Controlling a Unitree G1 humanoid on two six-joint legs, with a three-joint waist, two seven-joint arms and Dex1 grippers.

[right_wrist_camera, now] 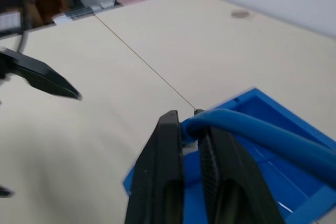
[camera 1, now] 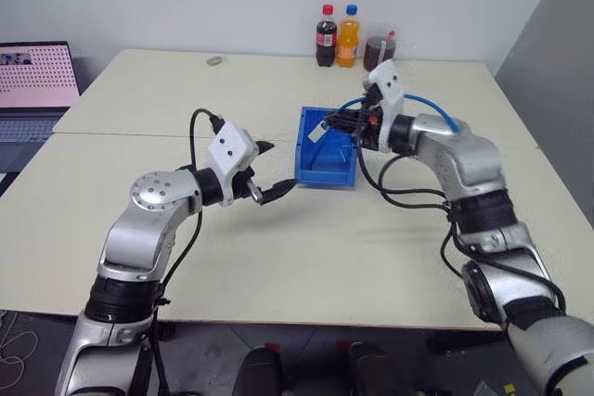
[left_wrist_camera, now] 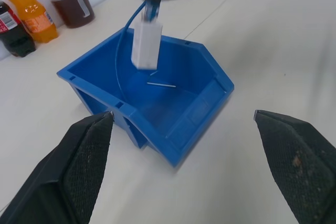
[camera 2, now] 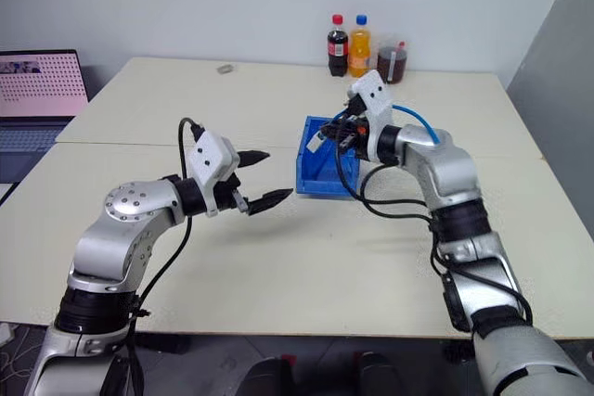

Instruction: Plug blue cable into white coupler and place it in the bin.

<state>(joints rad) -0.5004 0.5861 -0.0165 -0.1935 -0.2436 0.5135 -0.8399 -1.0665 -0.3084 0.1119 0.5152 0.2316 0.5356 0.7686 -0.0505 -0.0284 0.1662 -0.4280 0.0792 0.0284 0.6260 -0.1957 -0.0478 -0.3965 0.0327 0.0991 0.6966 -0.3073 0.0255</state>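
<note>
Two steps make up this job, and by the look of it the first is done: the white coupler (left_wrist_camera: 146, 43) hangs on the end of the blue cable (right_wrist_camera: 252, 127), seemingly plugged in, dangling just above the open bin (camera 1: 313, 174). What remains, I'd judge, is the drop itself, since cable and coupler are not yet resting inside. The right hand (right_wrist_camera: 191, 140) hovers over the bin's far side with its fingers pinched on the cable close to its end, the rest of the cable arching back over that arm. The left hand (camera 2: 263, 178) sits apart from the bin, on the near-left side above the bench (camera 1: 306, 266), fingers spread wide and holding nothing. Counting up: one bin, one cable, one coupler, two bottles (camera 1: 337, 36) and one jug of dark drink (camera 1: 378, 49) at the far edge, plus one laptop (camera 1: 35, 76) off to the left
</note>
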